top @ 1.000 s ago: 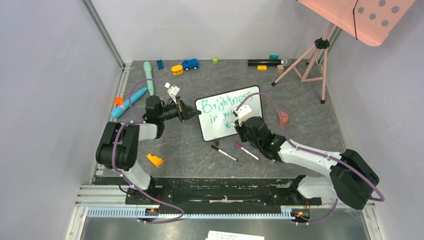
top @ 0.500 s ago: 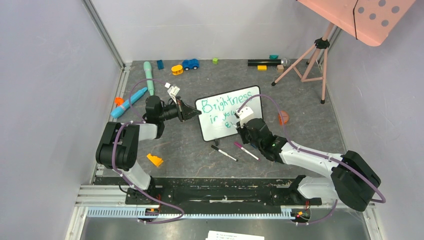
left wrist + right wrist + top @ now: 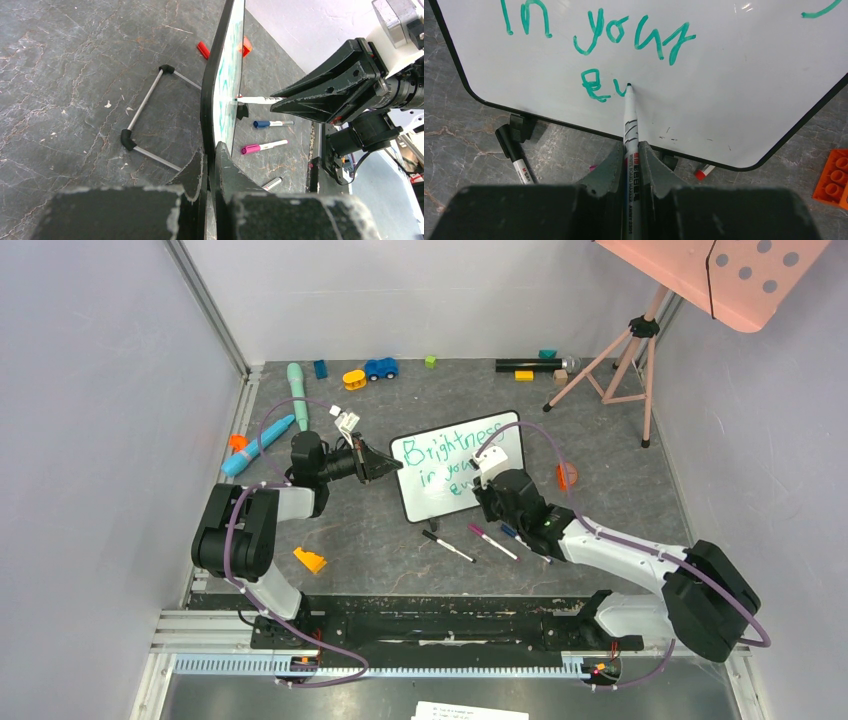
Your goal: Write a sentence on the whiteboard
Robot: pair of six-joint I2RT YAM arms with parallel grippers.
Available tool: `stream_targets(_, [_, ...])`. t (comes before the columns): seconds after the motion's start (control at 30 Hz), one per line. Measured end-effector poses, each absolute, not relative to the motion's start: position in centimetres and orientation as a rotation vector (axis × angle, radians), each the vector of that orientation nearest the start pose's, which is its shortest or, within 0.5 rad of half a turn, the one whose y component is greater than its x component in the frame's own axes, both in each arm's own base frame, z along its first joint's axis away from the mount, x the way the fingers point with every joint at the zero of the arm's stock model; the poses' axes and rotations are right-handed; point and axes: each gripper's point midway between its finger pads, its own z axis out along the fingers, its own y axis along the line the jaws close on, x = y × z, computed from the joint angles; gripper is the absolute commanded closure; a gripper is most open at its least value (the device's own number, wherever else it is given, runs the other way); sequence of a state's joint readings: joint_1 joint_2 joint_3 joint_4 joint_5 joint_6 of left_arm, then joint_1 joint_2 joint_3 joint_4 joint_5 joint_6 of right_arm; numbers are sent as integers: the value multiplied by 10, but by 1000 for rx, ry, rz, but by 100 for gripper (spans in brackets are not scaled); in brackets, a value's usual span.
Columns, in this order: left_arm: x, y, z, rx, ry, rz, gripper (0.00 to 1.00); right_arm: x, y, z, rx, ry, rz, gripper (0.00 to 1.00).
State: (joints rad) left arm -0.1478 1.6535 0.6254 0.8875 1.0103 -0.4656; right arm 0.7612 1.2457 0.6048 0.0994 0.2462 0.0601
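Note:
The whiteboard [image 3: 455,478] stands tilted on the grey floor, with teal writing [image 3: 447,453] reading "Brightness in your", then "E" and a part-drawn stroke [image 3: 605,88]. My left gripper [image 3: 388,468] is shut on the board's left edge [image 3: 212,100], seen edge-on in the left wrist view. My right gripper [image 3: 483,486] is shut on a white marker [image 3: 630,125]; its tip touches the board on the third line, at the end of that stroke. The marker also shows in the left wrist view [image 3: 255,100].
Black [image 3: 447,546], pink [image 3: 492,541] and blue [image 3: 524,541] markers lie on the floor in front of the board. A red cap [image 3: 703,172] sits under the board's edge. An orange brick [image 3: 566,476] lies right of it, an orange piece [image 3: 309,560] front left. Toys line the back; a tripod [image 3: 625,350] stands back right.
My right gripper has shifted slightly up and right along the third line, adding a stroke after the "E". The left gripper and the board have not moved.

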Motion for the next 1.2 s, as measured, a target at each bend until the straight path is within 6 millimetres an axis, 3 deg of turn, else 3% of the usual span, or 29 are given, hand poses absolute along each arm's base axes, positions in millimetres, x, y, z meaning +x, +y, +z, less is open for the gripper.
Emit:
stream_targets(0.47, [338,-210,140,514,1750,-1293,98,286,217,103,-585,2026,236,100])
stream_targets(0.8, [338,-210,140,514,1750,-1294,98,266,206,75,-628,2079,256,100])
stream_targets(1.2, [338,-210,140,514,1749,-1293,98,262,214,74,-641,2086,313,100])
